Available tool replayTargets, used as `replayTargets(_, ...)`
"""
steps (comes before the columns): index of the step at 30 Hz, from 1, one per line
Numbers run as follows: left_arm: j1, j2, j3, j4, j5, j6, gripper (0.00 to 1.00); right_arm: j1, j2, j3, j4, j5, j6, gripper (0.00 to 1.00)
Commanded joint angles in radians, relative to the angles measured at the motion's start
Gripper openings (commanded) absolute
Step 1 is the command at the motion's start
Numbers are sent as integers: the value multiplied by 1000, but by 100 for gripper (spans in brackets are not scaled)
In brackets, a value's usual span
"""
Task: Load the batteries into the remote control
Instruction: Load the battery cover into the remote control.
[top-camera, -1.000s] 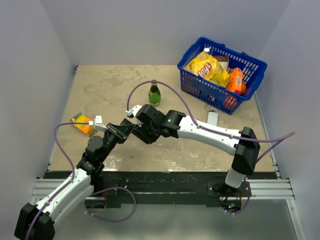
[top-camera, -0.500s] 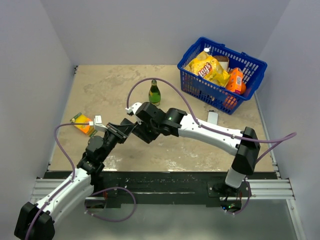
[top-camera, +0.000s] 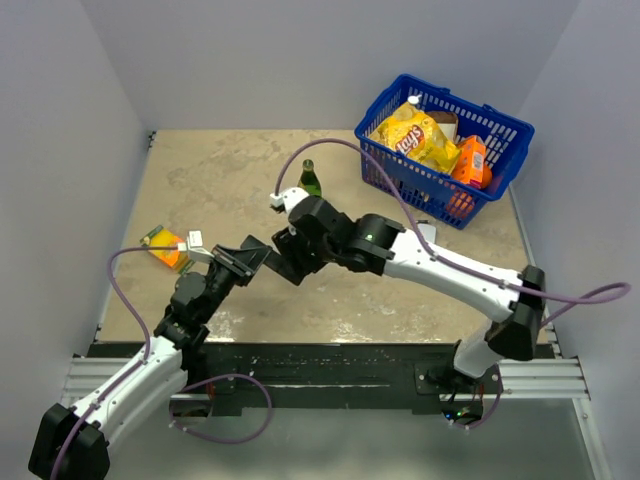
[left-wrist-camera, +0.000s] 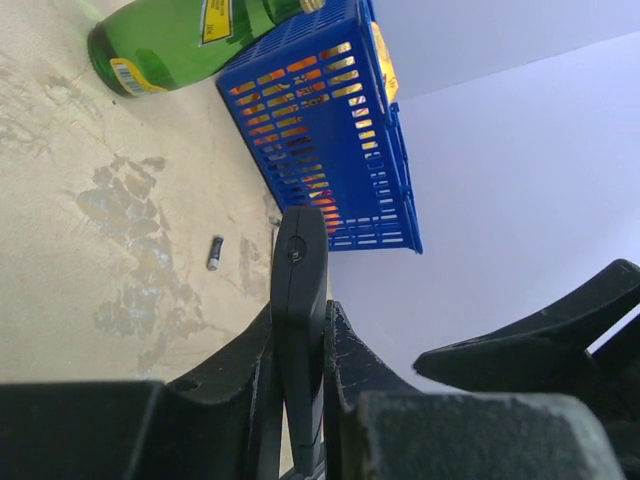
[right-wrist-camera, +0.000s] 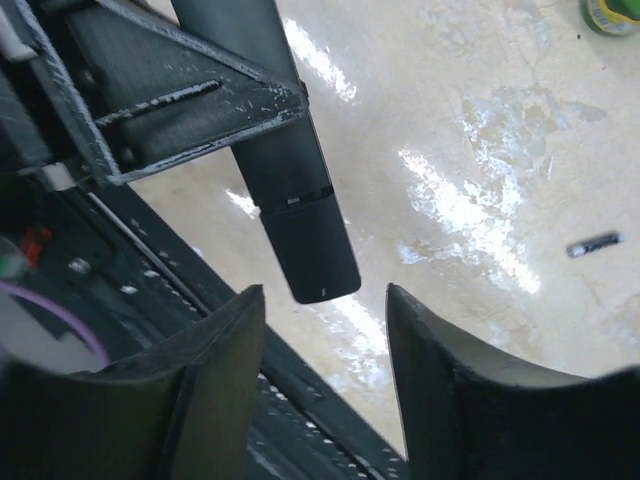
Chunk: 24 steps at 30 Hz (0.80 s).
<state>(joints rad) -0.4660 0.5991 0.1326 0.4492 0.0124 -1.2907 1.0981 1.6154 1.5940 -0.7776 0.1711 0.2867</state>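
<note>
Remote (right-wrist-camera: 292, 200) just before right claw (right-wrist-camera: 323, 302)

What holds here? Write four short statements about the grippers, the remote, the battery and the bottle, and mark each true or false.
1. The left gripper is shut on the remote. True.
2. The right gripper is clamped on the remote. False: its jaws stand open, with a gap on each side of the remote's end.
3. A battery lies loose on the table. True.
4. The green bottle is inside the blue basket. False: it stands upright on the table, outside the basket.
</note>
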Motion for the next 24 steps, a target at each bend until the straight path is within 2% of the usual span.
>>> replayTargets(1,4,8,1,101,1,-24,0,-41,-199,-134,122,27,201,62)
replayTargets(6,4,25,2,137,17,-33,0,-118,-411,-411,415,-41,431,68)
replayTargets(11,4,31,-2,169,44,-41,0,-121,-469,-546,494,-54,552,71)
replayTargets(15,4,25,-4,187,51,-48,0,-121,-529,-673,662,-48,679,72)
replayTargets(17,4,30,-2,197,50,-48,0,-121,-532,-729,692,-47,758,72)
replayTargets(19,4,33,2,198,54,-44,0,-122,-529,-755,702,-44,798,70)
replayTargets(24,4,42,5,203,57,-41,0,-121,-523,-781,773,-54,833,58)
